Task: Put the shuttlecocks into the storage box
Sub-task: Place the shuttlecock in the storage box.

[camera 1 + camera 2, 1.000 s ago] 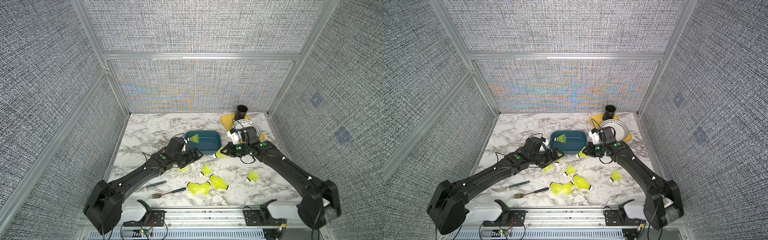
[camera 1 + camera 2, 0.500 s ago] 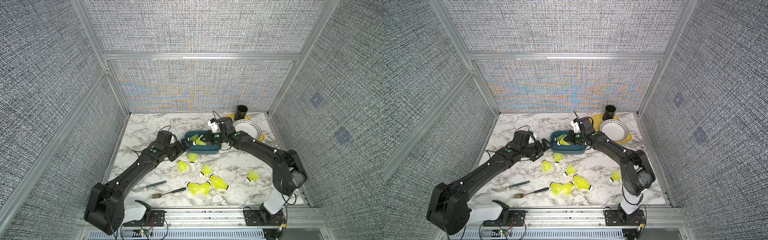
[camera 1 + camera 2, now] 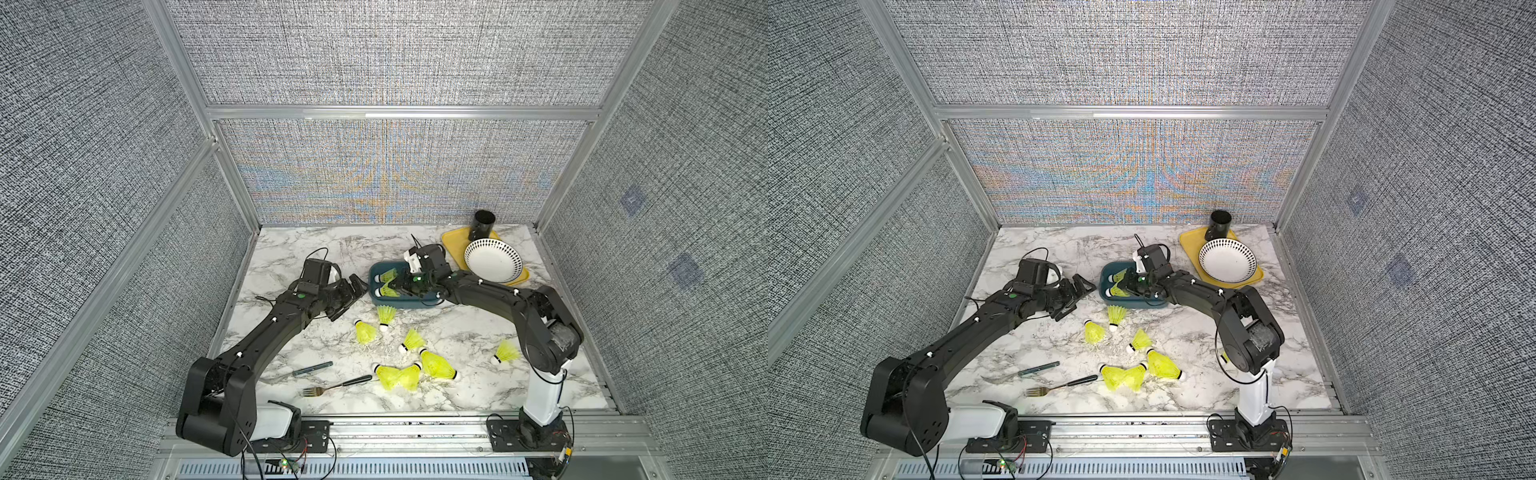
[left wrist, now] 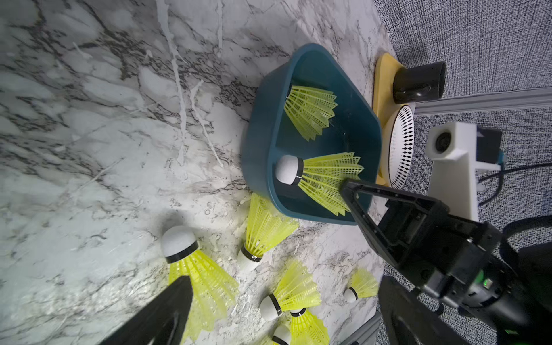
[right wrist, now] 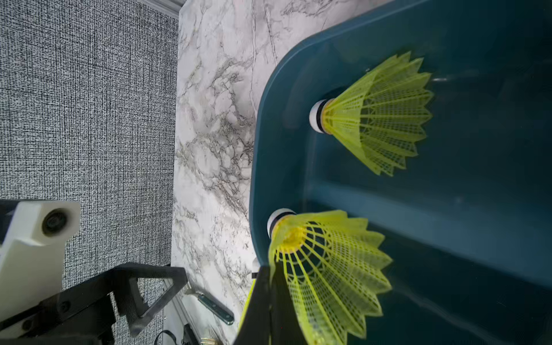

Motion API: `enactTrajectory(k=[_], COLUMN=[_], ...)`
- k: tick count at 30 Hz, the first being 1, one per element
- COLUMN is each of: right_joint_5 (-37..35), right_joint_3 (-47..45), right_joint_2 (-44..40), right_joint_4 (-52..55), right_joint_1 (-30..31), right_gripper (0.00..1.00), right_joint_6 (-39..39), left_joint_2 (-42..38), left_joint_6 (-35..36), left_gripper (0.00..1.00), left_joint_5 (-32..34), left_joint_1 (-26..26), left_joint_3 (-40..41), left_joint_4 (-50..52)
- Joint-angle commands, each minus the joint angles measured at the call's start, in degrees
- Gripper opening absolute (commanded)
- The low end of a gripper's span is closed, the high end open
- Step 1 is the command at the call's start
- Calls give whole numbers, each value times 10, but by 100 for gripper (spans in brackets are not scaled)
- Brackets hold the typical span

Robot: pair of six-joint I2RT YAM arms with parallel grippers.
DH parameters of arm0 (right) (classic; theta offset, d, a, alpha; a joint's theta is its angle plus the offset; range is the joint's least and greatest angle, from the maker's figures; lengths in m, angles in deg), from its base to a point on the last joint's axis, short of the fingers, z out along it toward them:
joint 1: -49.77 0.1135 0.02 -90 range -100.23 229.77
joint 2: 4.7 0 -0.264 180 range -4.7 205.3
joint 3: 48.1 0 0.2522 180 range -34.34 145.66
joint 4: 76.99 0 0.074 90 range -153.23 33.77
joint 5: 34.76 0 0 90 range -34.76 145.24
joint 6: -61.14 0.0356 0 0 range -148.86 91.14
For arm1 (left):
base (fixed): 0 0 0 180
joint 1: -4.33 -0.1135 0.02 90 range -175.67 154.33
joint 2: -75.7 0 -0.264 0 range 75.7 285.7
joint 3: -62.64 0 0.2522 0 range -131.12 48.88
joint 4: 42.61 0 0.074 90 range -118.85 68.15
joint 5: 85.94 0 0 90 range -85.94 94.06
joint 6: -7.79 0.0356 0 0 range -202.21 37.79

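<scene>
Back corner of the marble table (image 3: pixel 291 249) has a yellow tray (image 3: pixel 452 244) with a white bowl (image 3: pixel 493 261) sitting on it, black dots round the rim. A black cup (image 3: pixel 484 224) stands upright just behind the bowl. Up front, a black-handled fork (image 3: pixel 336 385) and a knife (image 3: pixel 309 369) lie near each other, not touching. Grey fabric walls (image 3: pixel 374 62) all round.

We find the dark teal storage box (image 4: pixel 258 140) under our right gripper (image 4: pixel 348 188), whose closed fingers pinch the skirt rim of one neon yellow-green shuttlecock (image 5: pixel 328 263) inside it. A second shuttlecock (image 5: pixel 373 119) lies on its side just beyond, also inside, white tip toward our left gripper (image 3: pixel 345 297). Eight loose shuttlecocks (image 3: pixel 365 332) lie outside, the closest near that gripper's spread jaws.
</scene>
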Motion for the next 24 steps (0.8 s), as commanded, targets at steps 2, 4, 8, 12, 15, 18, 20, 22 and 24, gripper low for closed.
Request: enactTrajectory(k=[2, 4, 8, 12, 15, 18, 20, 22, 24], right_joint_5=[-8, -7, -7, -5, -3, -3, -3, -3, -2], right_joint_3=[14, 15, 14, 19, 24, 29, 32, 36, 41], right_joint_2=[19, 27, 39, 52, 63, 71, 75, 79, 83], right_joint_4=[-24, -27, -29, -31, -29, -27, -26, -20, -13], right_joint_1=[1, 1, 1, 1, 1, 0, -1, -3, -5], right_gripper=[0, 0, 0, 0, 0, 0, 0, 0, 0], right_joint_6=[15, 21, 29, 31, 32, 32, 31, 31, 29], left_joint_2=[5, 6, 7, 8, 8, 8, 8, 7, 6], left_joint_6=[14, 16, 18, 18, 17, 18, 17, 16, 15], left_gripper=[100, 100, 100, 100, 100, 100, 100, 100, 100], left_joint_5=[-15, -17, -20, -25, -28, -30, -33, -33, -34], left_joint_1=[-1, -1, -1, -1, -1, -1, -1, -1, -1], left_joint_3=[-10, -12, -14, -13, -10, -8, -5, -3, -3], left_joint_4=[-8, -6, -4, -5, -8, -8, -8, -9, -10])
